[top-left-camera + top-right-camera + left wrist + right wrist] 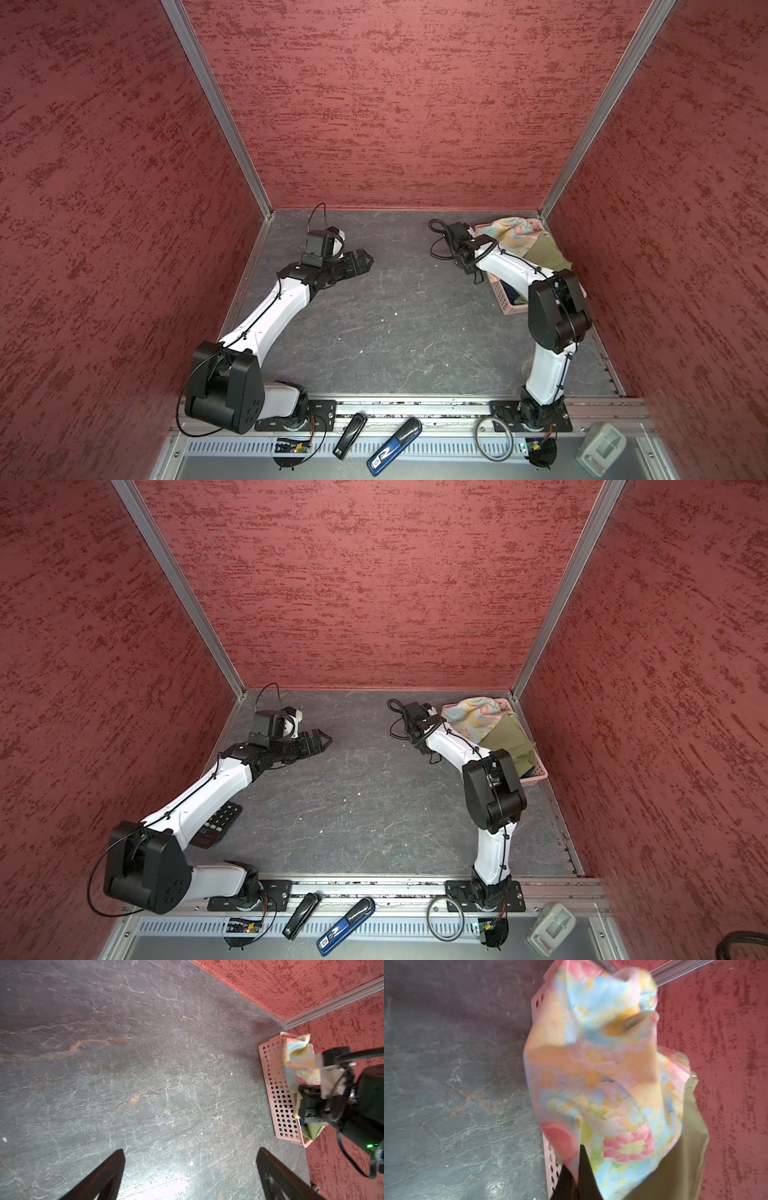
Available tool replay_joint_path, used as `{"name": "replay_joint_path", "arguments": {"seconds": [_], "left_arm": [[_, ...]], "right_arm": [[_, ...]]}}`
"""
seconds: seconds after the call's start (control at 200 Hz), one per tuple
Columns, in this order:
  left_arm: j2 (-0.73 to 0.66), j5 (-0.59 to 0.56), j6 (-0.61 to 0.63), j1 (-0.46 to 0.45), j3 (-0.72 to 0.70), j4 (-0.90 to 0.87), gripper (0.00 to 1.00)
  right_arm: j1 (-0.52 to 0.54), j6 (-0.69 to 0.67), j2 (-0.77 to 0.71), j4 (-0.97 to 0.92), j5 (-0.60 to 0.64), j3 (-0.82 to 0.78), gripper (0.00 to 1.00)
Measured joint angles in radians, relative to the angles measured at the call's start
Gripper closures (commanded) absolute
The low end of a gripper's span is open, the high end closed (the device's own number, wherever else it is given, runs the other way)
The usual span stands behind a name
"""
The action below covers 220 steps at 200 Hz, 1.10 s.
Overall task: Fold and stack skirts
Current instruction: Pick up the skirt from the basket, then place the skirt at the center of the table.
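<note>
- Four loose items on the near rail, outside the worktop (395, 324): black tool (351, 434), blue-and-black tool (395, 446) with a white mark too small to read, cable ring (494, 442), grey cradle (600, 446).
- Two arm bases bolted at the near edge, one toward each near corner.
- One dark keypad (220, 823) lying flat near the left edge, partly under the left arm, seen in a top view; key legends unreadable.
- Wide bare stretch of worktop between the two arms, running from near edge to far edge.
- Left claw (365, 262) released, fingers spread wide, well above the worktop toward the far left corner, well apart from the basket.
- One pink perforated basket (512, 311) along the right edge, reaching into the far right corner, close to both walls.
- Right claw (578, 1159) clenched on a fold of the floral skirt (513, 237), at the basket's wall facing the open worktop; fingertips hidden behind the wrist in both top views.
- Two skirts plainly countable: floral skirt bunched over the basket's far end, olive skirt (544, 251) just beside it, spilling over the rim toward the right wall.
- One dark blue patch (513, 296) inside the basket's near end, too hidden to name.
</note>
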Motion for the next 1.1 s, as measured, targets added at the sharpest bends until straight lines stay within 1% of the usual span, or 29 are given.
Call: {"name": "replay_joint_path", "arguments": {"seconds": [0.22,0.311,0.391,0.541,0.626,0.736,0.867,0.932,1.007,1.062,1.102], "left_arm": [[-0.026,0.010,0.000,0.023,0.005,-0.010,0.01],[-0.043,0.030,0.000,0.049,0.012,-0.027,0.01],[-0.066,0.043,0.002,0.082,0.018,-0.038,0.01],[-0.103,0.055,0.009,0.148,0.029,-0.045,0.01],[-0.109,0.051,0.012,0.173,0.029,-0.047,0.01],[-0.109,0.051,0.013,0.188,0.029,-0.051,0.01],[-0.111,0.052,0.012,0.216,0.029,-0.053,0.01],[-0.119,0.052,0.012,0.236,0.029,-0.055,0.01],[-0.136,0.052,0.012,0.256,0.029,-0.060,0.01],[-0.152,0.053,0.012,0.272,0.028,-0.063,0.01],[-0.166,0.055,0.012,0.285,0.027,-0.064,0.01]], "right_arm": [[-0.067,-0.055,-0.044,-0.040,-0.005,0.283,1.00],[-0.093,-0.087,-0.043,-0.066,-0.006,0.438,1.00],[-0.106,-0.114,-0.031,-0.107,-0.009,0.613,1.00],[-0.084,-0.149,0.049,-0.142,-0.051,0.992,1.00],[-0.031,-0.177,0.061,-0.119,-0.076,1.096,1.00],[0.077,-0.206,0.072,-0.081,-0.134,1.164,1.00],[0.189,-0.168,0.076,-0.051,-0.301,1.172,1.00],[0.222,-0.134,0.074,-0.036,-0.371,1.152,1.00],[0.242,-0.092,0.063,-0.005,-0.442,1.088,1.00],[0.246,-0.064,0.046,0.023,-0.481,0.998,1.00],[0.245,-0.044,0.025,0.060,-0.504,0.894,1.00]]}}
